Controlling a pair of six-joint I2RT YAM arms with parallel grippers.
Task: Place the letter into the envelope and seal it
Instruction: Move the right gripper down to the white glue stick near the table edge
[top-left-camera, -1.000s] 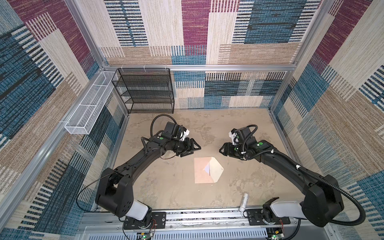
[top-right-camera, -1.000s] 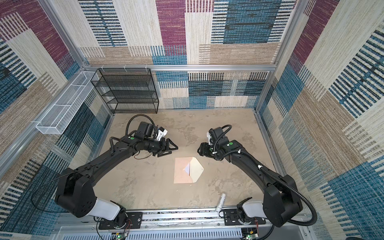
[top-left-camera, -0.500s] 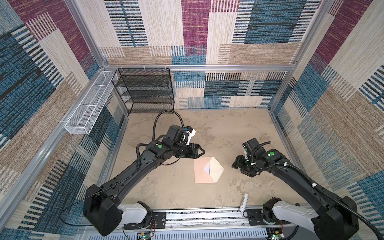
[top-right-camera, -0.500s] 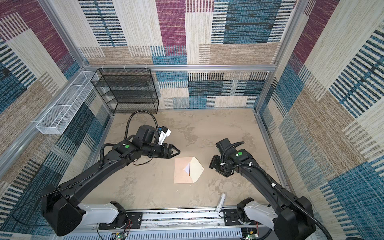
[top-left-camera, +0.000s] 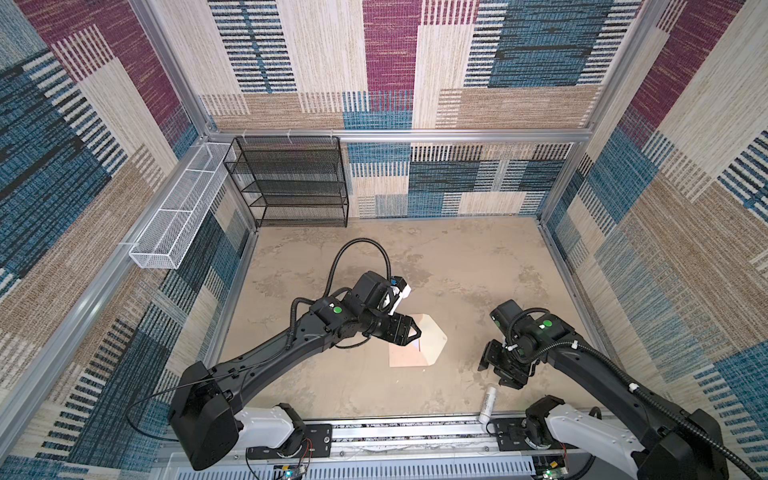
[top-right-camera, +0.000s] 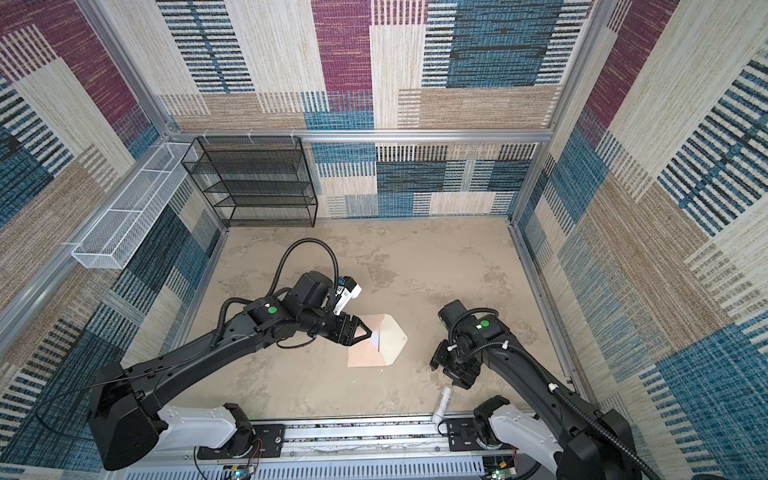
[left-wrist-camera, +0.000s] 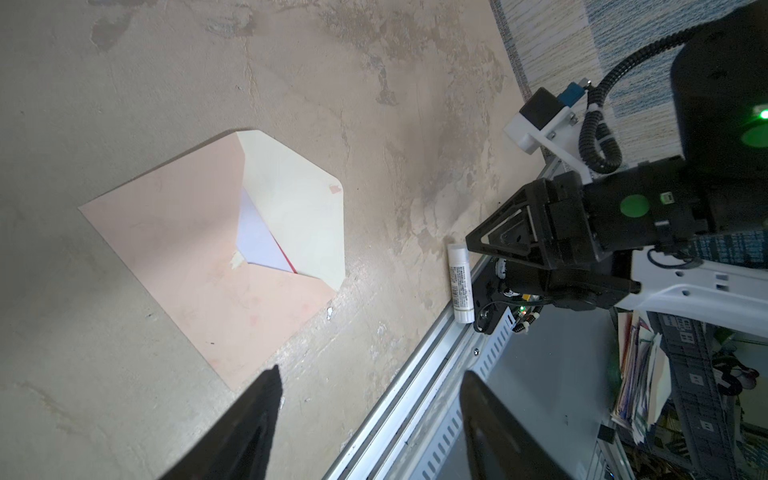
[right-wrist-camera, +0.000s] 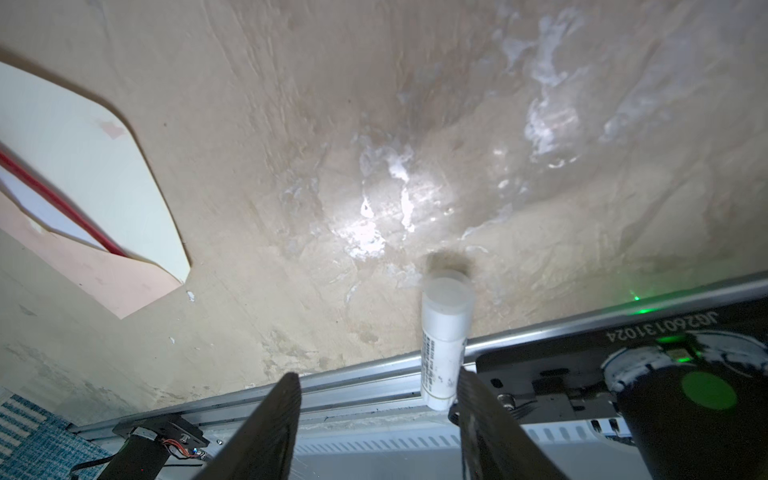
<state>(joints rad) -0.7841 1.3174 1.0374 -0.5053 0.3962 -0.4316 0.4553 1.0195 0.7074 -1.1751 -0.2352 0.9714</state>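
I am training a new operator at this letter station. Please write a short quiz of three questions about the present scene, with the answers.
1. True or false: the envelope is already sealed shut.
2. Where is the letter? A) inside the envelope, partly showing; B) lying apart from it; C) lifted above it.
3. Which arm reaches nearer the white tube?
Key: 1 false, the flap lies open; 2 A; 3 the right arm, whose right fingers stand open near the tube.

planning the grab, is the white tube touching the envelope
Apart: the left wrist view shows bare table between the white tube and the envelope.
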